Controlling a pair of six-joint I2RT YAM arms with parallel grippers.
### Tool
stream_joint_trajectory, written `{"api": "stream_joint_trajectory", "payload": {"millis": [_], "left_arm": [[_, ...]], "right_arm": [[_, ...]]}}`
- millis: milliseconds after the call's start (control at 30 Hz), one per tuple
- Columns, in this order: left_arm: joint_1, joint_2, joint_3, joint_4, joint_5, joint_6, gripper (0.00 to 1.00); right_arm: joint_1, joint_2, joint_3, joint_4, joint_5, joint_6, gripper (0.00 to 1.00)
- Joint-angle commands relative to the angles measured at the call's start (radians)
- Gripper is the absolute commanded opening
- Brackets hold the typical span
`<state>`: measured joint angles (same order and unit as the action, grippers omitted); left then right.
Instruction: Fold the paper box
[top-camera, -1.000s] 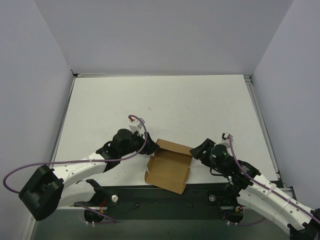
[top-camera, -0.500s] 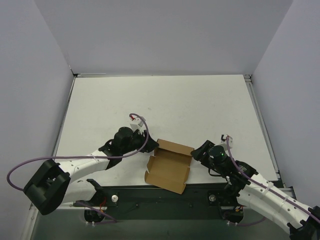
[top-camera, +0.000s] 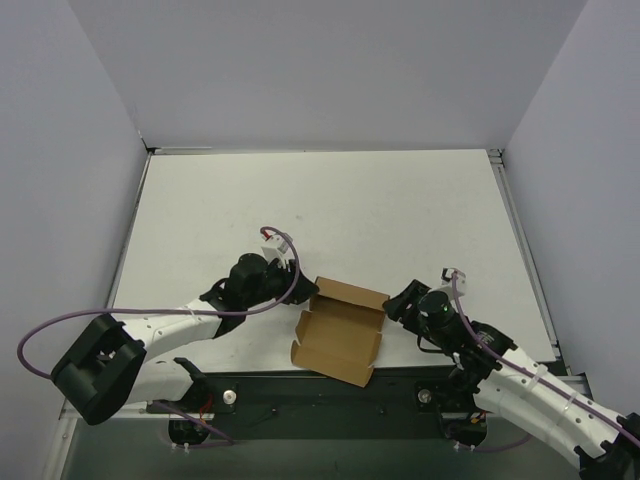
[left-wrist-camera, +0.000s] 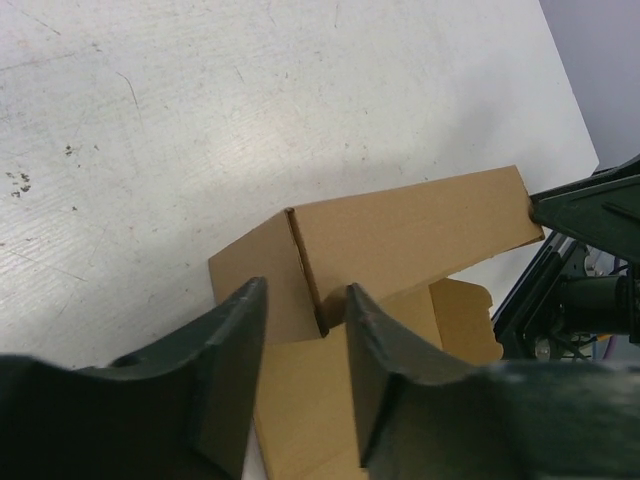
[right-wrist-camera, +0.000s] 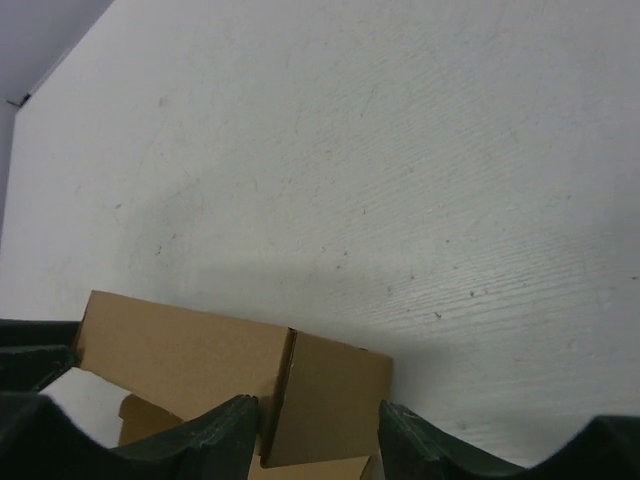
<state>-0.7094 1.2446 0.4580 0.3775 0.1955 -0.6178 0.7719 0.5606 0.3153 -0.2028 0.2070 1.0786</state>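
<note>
The paper box (top-camera: 338, 335) lies half-formed at the middle of the table's (top-camera: 330, 210) near edge. The left hand (left-wrist-camera: 302, 300) and the right hand (right-wrist-camera: 315, 408), both half spread, each straddle an end wall, probably to raise it. Neither clearly presses the cardboard.

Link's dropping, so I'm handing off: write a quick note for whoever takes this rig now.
Left hand: open, fingers straddling the paper box's far left corner.
Right hand: around the right end wall; grip unclear.
Box: at the table's near edge, between both hands.
Done: far wall and end walls raised.
Left: near side unfolded, box open on top.
</note>
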Motion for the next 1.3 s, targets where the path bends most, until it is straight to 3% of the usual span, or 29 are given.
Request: {"api": "stream_joint_trajectory", "payload": {"millis": [0,33,133,300,333,633,767,933,1100,1267], "left_arm": [[0.013,-0.045,0.062,-0.009,0.009,0.030,0.55],[0.016,-0.056,0.082,-0.040,0.007,0.039,0.62],[0.034,-0.105,0.132,-0.130,0.001,0.064,0.70],[0.099,-0.184,0.243,-0.369,-0.007,0.093,0.73],[0.114,-0.194,0.266,-0.481,-0.002,0.105,0.73],[0.394,-0.172,0.594,-0.905,0.202,0.298,0.74],[0.501,-0.113,0.657,-0.937,0.196,0.360,0.74],[0.502,-0.097,0.566,-0.830,0.222,0.366,0.74],[0.504,-0.122,0.478,-0.786,0.096,0.417,0.74],[0.505,-0.152,0.455,-0.773,0.071,0.429,0.74]], "right_arm": [[-0.002,-0.004,0.111,-0.124,0.074,-0.222,0.56],[0.000,-0.002,0.129,-0.122,0.069,-0.276,0.61],[0.015,0.038,0.209,-0.119,0.025,-0.489,0.64],[0.122,0.151,0.341,-0.127,0.043,-0.725,0.67],[0.179,0.175,0.356,-0.127,0.060,-0.788,0.67],[0.400,0.479,0.484,-0.138,0.300,-0.924,0.60],[0.472,0.593,0.507,-0.121,0.422,-0.938,0.58],[0.527,0.677,0.528,-0.121,0.529,-0.960,0.58],[0.540,0.786,0.542,-0.121,0.566,-0.985,0.57],[0.537,0.892,0.561,-0.121,0.641,-0.994,0.51]]}}
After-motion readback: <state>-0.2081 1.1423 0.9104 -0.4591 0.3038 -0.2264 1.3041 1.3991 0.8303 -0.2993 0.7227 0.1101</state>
